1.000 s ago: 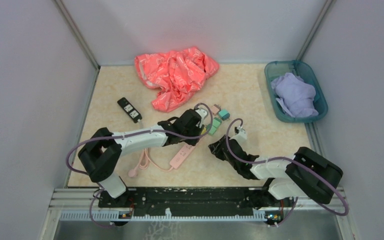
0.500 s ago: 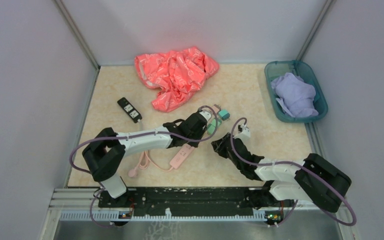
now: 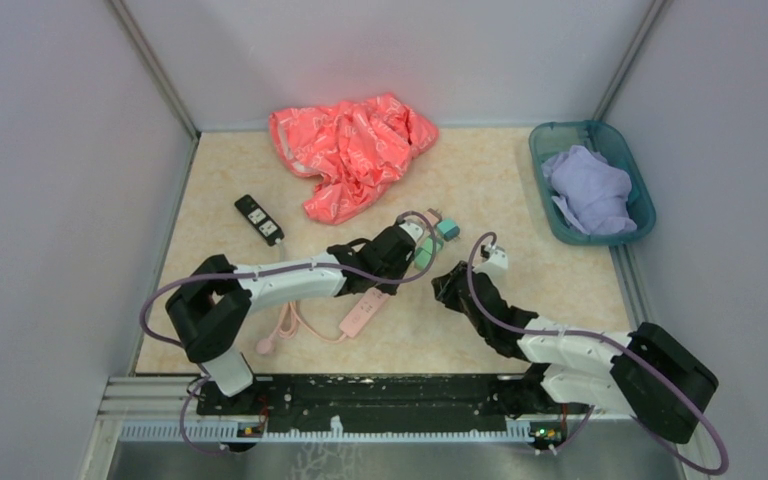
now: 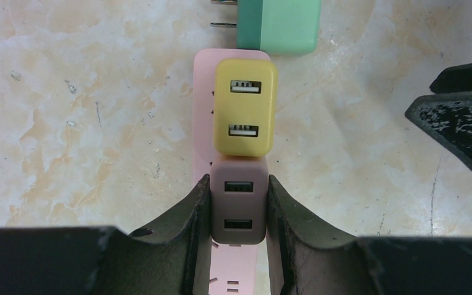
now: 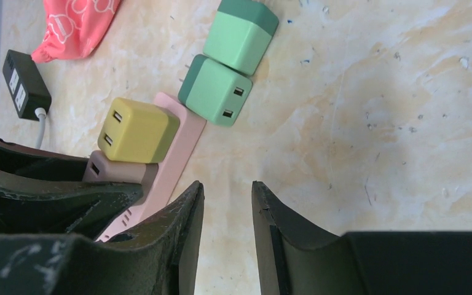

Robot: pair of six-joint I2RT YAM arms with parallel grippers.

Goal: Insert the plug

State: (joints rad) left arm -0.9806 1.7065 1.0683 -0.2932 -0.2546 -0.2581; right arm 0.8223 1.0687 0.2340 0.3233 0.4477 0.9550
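A mauve plug [image 4: 238, 206] with two USB ports stands on the pink power strip [image 4: 204, 92], and my left gripper [image 4: 238, 196] is shut on its two sides. It touches a yellow plug [image 4: 244, 107] seated further along the same strip. From above, the left gripper [image 3: 407, 250] sits over the strip's far end [image 3: 365, 312]. My right gripper [image 5: 227, 190] is open with only bare table between its fingers, just right of the strip [image 5: 178, 147] and the left fingers [image 5: 49, 196].
Two green plugs [image 5: 215, 89] [image 5: 241, 35] lie loose past the strip's end. A black power strip [image 3: 259, 219] lies at the left and a pink bag [image 3: 350, 150] at the back. A teal basket [image 3: 550, 140] holding purple cloth [image 3: 588, 190] stands at the right.
The left gripper pushed slightly forward and right with the mauve plug, then held still. The right arm swung rightward, its gripper edged farther up the table and its jaws widened a little.
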